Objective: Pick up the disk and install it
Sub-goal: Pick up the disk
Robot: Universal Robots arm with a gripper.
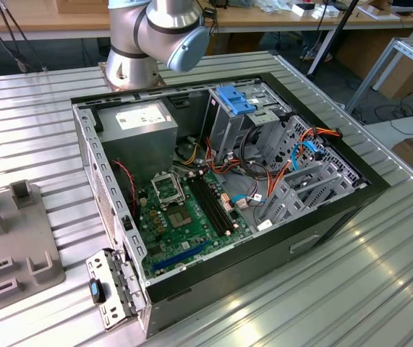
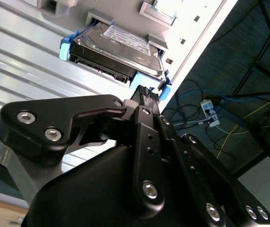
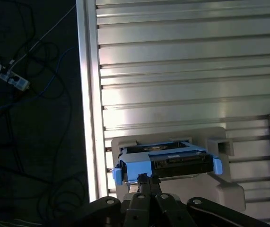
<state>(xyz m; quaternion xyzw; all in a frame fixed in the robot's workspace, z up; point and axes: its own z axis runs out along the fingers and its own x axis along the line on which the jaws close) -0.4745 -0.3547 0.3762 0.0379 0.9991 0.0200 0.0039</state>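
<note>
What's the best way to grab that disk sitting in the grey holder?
By the blue carrier rail across the disk's end that faces the gripper, coming in end-on from that side. The disk stands on edge, label sideways, with the grey holder's posts flanking it, so that end looks freest.

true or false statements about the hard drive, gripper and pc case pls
The silver-grey hard drive with white label and blue plastic rail rests in a grey plastic holder. True.
That drive is mounted inside the black computer case. False: it lies in the holder on the ribbed metal table.
The black gripper is right by the drive's blue rail. True.
The case is closed. False: it is open, green motherboard exposed.
</note>
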